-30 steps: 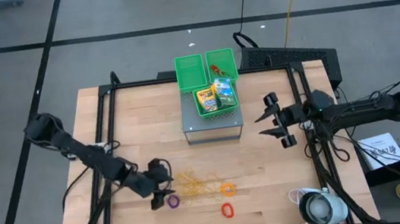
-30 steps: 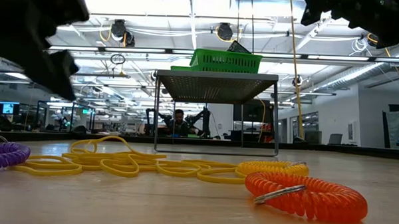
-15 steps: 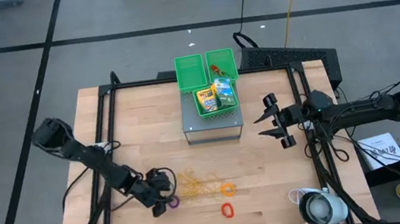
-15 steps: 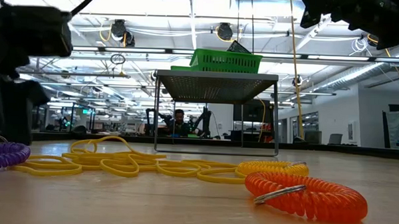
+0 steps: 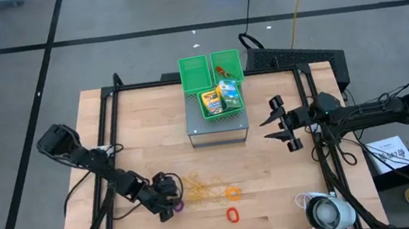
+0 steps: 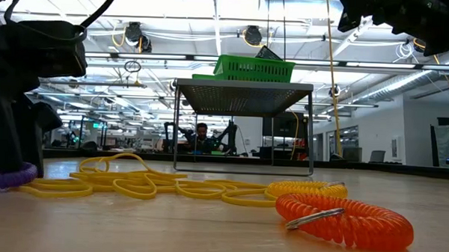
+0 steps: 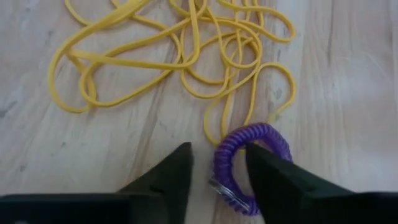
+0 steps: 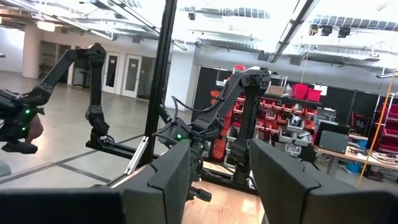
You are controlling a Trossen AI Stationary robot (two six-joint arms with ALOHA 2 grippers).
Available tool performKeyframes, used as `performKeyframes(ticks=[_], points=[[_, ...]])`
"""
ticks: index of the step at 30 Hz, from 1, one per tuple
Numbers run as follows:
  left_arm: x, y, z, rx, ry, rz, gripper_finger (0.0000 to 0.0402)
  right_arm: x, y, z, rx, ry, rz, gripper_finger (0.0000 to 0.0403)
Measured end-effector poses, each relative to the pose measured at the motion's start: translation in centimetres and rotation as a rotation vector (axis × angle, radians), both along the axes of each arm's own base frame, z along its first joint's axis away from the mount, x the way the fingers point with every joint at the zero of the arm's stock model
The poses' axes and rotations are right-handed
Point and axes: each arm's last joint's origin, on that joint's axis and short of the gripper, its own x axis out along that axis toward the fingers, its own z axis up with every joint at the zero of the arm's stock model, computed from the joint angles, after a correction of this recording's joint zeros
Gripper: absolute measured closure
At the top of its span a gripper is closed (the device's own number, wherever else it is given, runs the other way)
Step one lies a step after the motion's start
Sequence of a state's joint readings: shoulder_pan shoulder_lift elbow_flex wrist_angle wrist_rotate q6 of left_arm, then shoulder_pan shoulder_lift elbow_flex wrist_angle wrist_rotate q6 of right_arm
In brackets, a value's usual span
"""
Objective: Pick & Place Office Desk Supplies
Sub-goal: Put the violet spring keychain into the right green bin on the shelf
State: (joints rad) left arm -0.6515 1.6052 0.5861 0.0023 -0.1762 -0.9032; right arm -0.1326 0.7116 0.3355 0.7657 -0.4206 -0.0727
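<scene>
The left gripper (image 7: 217,163) is down on the tabletop (image 5: 283,183), fingers apart astride the purple coil ring's (image 7: 249,163) near arc, just beside the yellow rubber bands (image 7: 186,50). Close squarely, avoiding the bands. The right gripper (image 5: 280,125) waits, fingers apart.

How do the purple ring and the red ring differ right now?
The purple ring lies between the left gripper's open fingers, touching the yellow rubber bands; the red ring lies alone nearer the table's front edge, no gripper near it. Both are coiled rings flat on the table.
</scene>
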Motion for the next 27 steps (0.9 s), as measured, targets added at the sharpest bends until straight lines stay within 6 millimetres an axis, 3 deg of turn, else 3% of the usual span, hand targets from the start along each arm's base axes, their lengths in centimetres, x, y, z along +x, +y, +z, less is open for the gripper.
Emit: performKeyframes(ticks=[6, 10, 12, 16, 21, 27], points=[[-0.1, 0.1, 0.3, -0.029, 0.017, 0.011, 0.038, 0.0, 0.0, 0.0, 0.0, 0.0, 0.0, 0.0248], [-0.4, 0.5, 2.2, -0.114, 0.024, -0.021, 0.0377, 0.0, 0.0, -0.1, 0.002, 0.01, 0.0, 0.0248], [-0.2, 0.6, 4.1, -0.113, -0.027, -0.051, 0.0376, 0.1, 0.0, -0.1, 0.009, 0.016, 0.001, 0.0248], [0.3, 1.4, 8.6, 0.038, -0.174, -0.081, 0.0392, 0.3, 0.0, -0.3, 0.013, 0.033, 0.001, 0.0248], [1.7, 2.7, 14.0, 0.335, -0.447, -0.067, 0.0382, 0.8, 0.3, -0.8, 0.035, 0.056, -0.058, 0.0248], [4.9, 4.9, 17.4, 0.769, -0.69, -0.079, 0.0374, 2.1, 0.9, -1.0, 0.006, 0.067, -0.157, 0.0248]])
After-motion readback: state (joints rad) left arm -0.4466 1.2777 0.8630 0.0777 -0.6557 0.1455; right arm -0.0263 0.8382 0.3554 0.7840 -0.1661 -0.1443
